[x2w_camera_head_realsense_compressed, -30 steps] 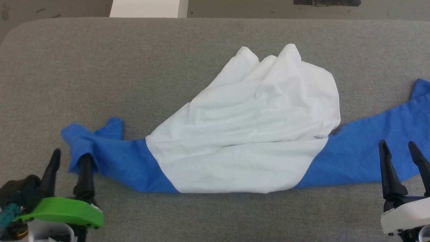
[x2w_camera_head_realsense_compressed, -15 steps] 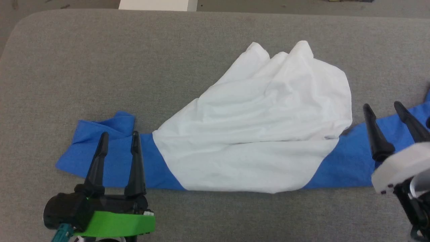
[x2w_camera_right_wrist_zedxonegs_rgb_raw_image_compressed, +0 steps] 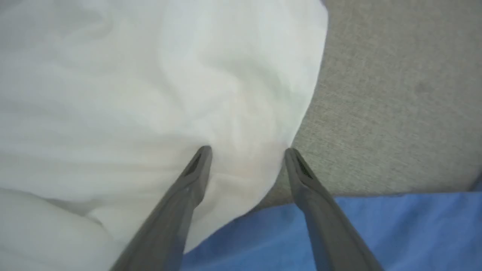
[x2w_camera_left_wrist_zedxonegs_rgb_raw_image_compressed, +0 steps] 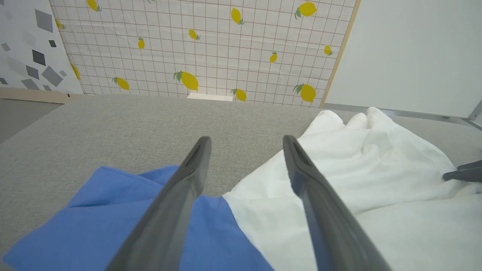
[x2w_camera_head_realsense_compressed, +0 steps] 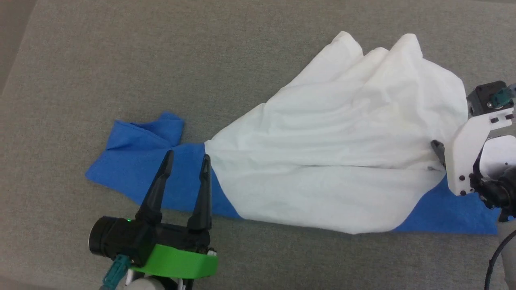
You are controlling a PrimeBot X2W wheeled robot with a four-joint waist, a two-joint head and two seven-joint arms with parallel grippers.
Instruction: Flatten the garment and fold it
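Left gripper splayed over garment sleeve

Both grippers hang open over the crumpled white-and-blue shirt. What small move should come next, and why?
Probably lower the right gripper and close on the white edge of the thin white fabric shirt with blue sleeves: its open jaws stand over that bunched edge.

Head looks down; close wrist views share garment.

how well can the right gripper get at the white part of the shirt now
Likely yes: the right gripper is open, tips at the white fold of the shirt, nothing in the way.
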